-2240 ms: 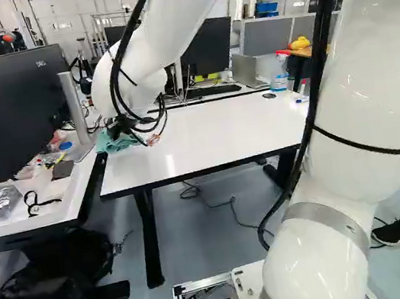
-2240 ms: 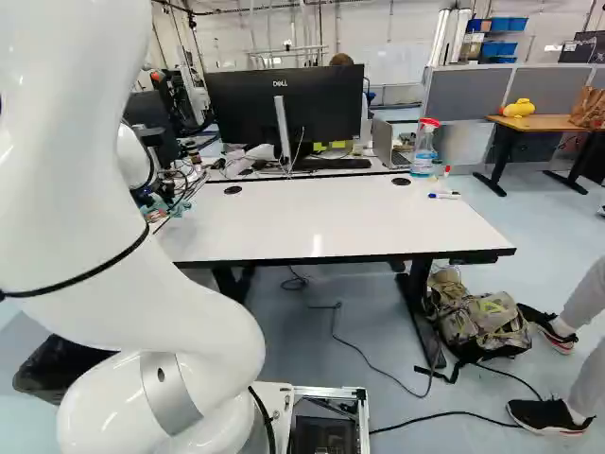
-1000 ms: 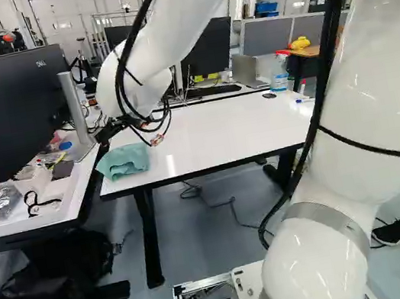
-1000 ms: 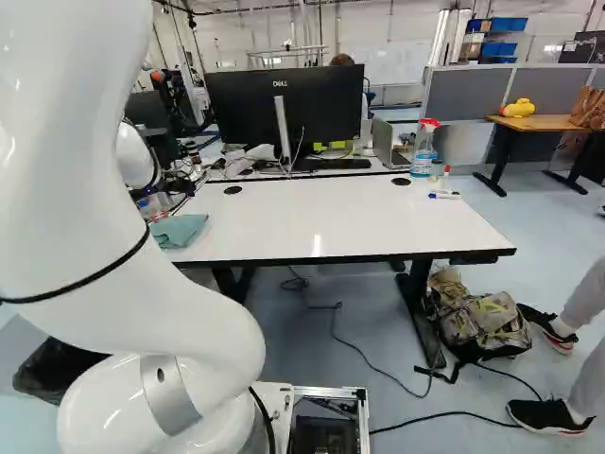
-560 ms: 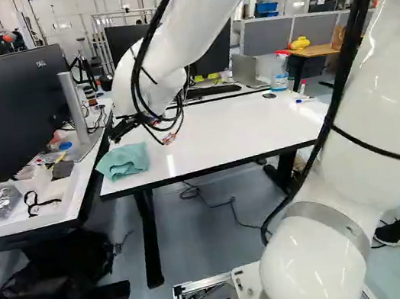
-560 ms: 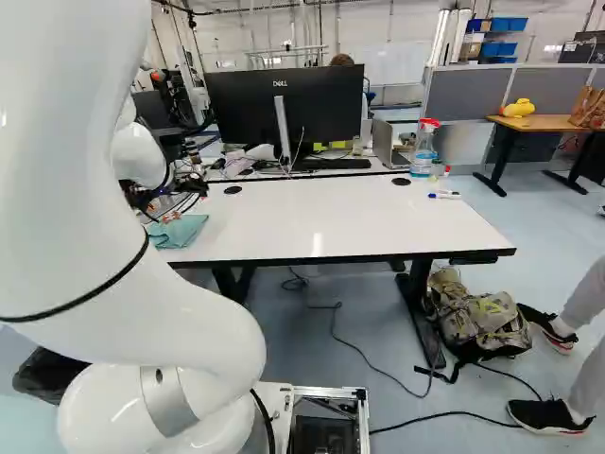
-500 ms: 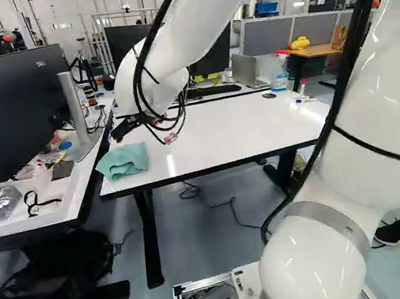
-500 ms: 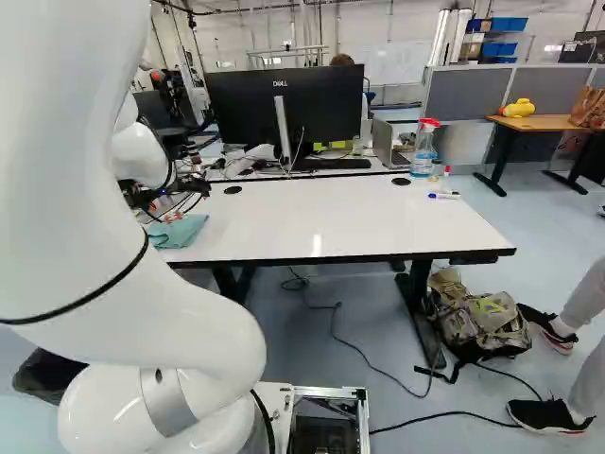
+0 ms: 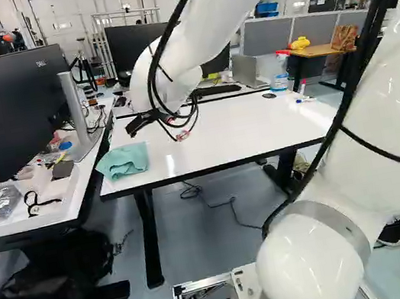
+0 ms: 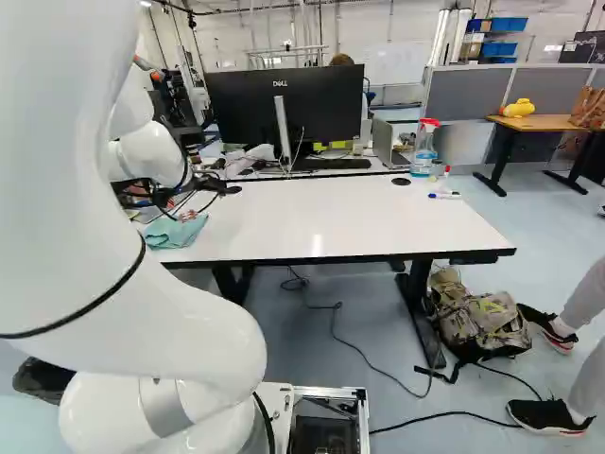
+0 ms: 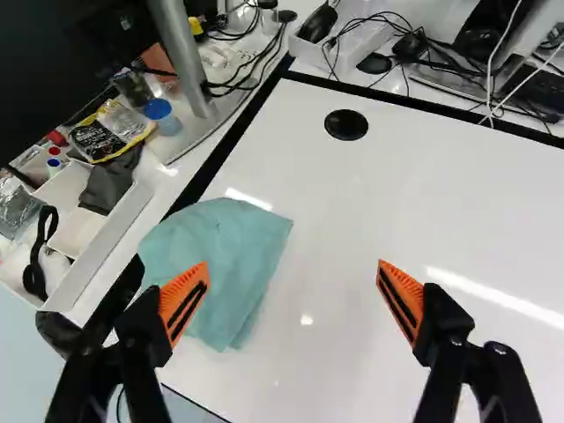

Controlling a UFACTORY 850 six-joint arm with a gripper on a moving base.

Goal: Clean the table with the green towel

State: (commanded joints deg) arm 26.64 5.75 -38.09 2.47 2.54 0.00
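Green towel (image 11: 220, 256) meets an edge of the table (image 11: 344, 211) (room alongside).

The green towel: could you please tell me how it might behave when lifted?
The green towel looks soft and creased, so it would probably droop. Its thin edges suggest little weight. Pushed, it may slide on the glossy table.

A black monitor (image 9: 10, 105) on a side desk (image 11: 119, 257), a backpack (image 10: 482, 326) on the floor (image 10: 312, 355), a laptop (image 10: 382, 140) farther back
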